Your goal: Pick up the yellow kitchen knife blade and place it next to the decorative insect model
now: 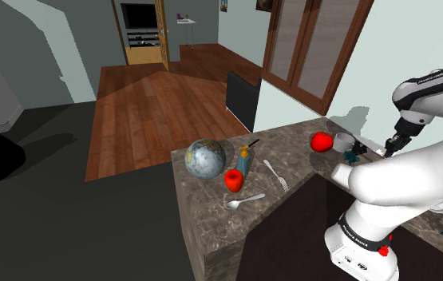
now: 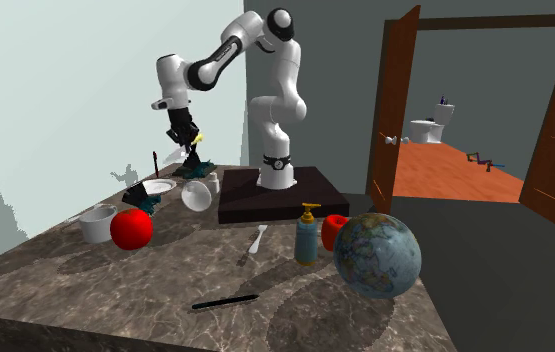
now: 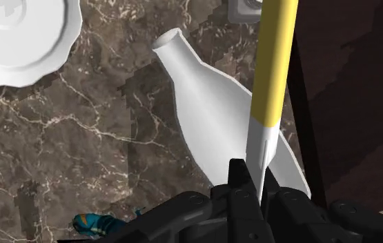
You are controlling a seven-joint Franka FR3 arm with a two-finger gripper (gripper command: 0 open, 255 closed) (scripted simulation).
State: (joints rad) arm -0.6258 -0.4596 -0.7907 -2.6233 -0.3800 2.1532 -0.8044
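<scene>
Yellow-handled knife (image 3: 274, 62) clasped by the gripper (image 3: 254, 182) above the marble counter (image 3: 79, 145); placement beside the nearby teal insect model (image 3: 94, 222) remains.

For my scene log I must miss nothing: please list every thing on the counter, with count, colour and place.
globe: 1, blue-grey, counter corner
pump bottle: 1, teal, beside globe
cup: 1, red, near bottle
fork: 1, grey, before stand
spoon: 1, grey, near cup
slim stick: 1, black, near counter edge
ball: 1, red, beside pot
pot: 1, white, counter's wall side
plate: 1, white, near hand
vessel: 1, white, lying beside plate
insect models: 2, teal, one below hand, one beside pot
knife: 1, yellow handle, pale blade, in hand
arm: 1, white, on stand
hand: 1, black, shut on knife
</scene>
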